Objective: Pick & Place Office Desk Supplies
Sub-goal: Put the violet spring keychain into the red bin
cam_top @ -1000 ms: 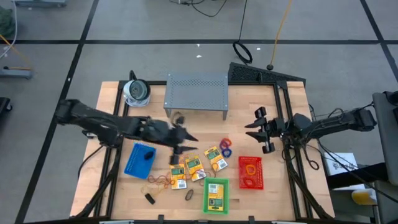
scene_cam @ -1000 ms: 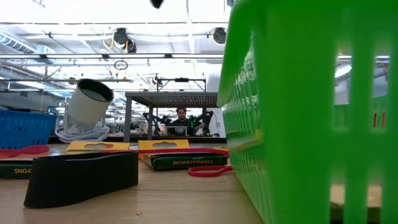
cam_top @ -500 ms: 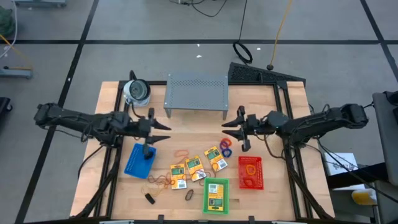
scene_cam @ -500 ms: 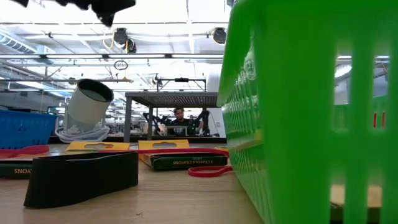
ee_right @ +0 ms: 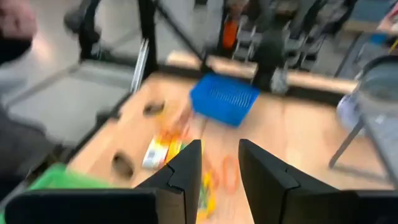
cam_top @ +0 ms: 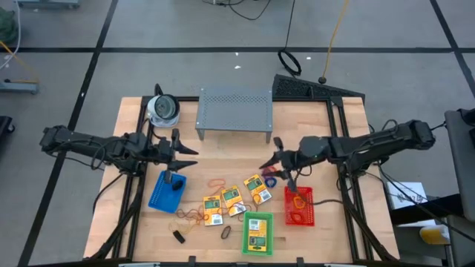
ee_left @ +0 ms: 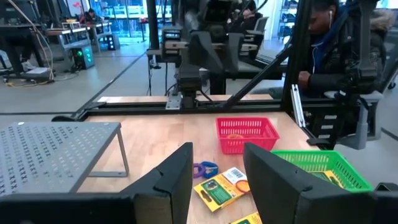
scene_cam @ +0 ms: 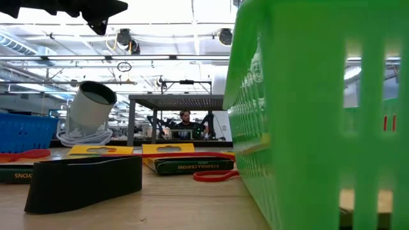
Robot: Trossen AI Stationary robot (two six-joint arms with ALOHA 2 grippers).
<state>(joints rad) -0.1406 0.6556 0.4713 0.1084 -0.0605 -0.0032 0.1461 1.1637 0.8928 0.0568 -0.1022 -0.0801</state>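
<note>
Left gripper (cam_top: 187, 153) hangs above the tabletop (cam_top: 319, 122), its fingers (ee_left: 176, 176) parted with a clear gap and nothing between them. Just beneath and slightly behind its tip sits the blue basket (cam_top: 166, 190), with a dark item inside. Ahead of this gripper, across the wood, lie the crayon boxes (cam_top: 232, 197), scattered in a loose cluster, and further on the red basket (cam_top: 298, 205) with orange loops in it.

Right gripper (cam_top: 276, 162) is out over the middle of the tabletop, fingers (ee_right: 186, 169) also apart, holding nothing. Right below its tip lies the blue rubber-band loop (cam_top: 269, 178), with a red one touching it. The red basket sits just to the side of this gripper, toward the front edge.

The green basket (cam_top: 257, 231) stands near the front edge, a crayon box inside, well away from both grippers. Orange rubber bands (cam_top: 190, 215) sprawl on the wood near the blue basket, and a black clip (cam_top: 179, 236) rests at the front. A flat black loop (scene_cam: 83, 181) lies close to the low camera. The grey perforated shelf (cam_top: 234, 110) stands at the back, between the two arms.
</note>
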